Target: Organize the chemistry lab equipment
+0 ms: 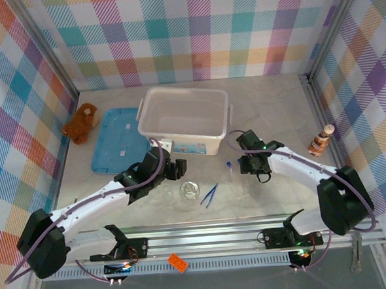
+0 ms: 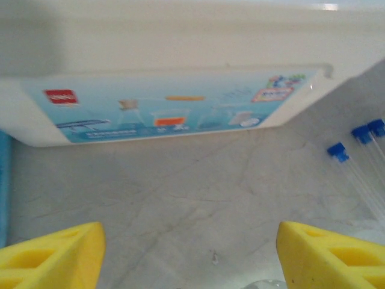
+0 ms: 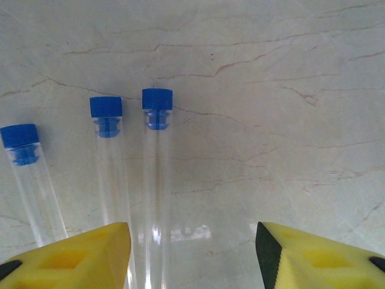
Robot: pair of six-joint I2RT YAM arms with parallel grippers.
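Three clear test tubes lie side by side on the marble table, their blue caps pointing away from my right wrist. One tube (image 3: 157,180) runs between the yellow fingers of my right gripper (image 3: 192,256), close to the left finger (image 3: 78,259). The second tube (image 3: 109,162) passes under that finger and the third tube (image 3: 30,180) lies outside it. The jaws stand apart, pressing on nothing. From above, the right gripper (image 1: 259,174) is low over the tubes (image 1: 230,165). My left gripper (image 1: 175,170) is open over bare table, with a round glass vessel close to it and blue tweezers (image 1: 209,194) nearby.
A white plastic bin (image 1: 153,121) stands mid-table, its labelled side (image 2: 174,111) right in front of the left gripper (image 2: 189,256). A blue lid (image 1: 117,139) lies left of it. A brown plush toy (image 1: 80,123) sits far left, a brown labelled bottle far right.
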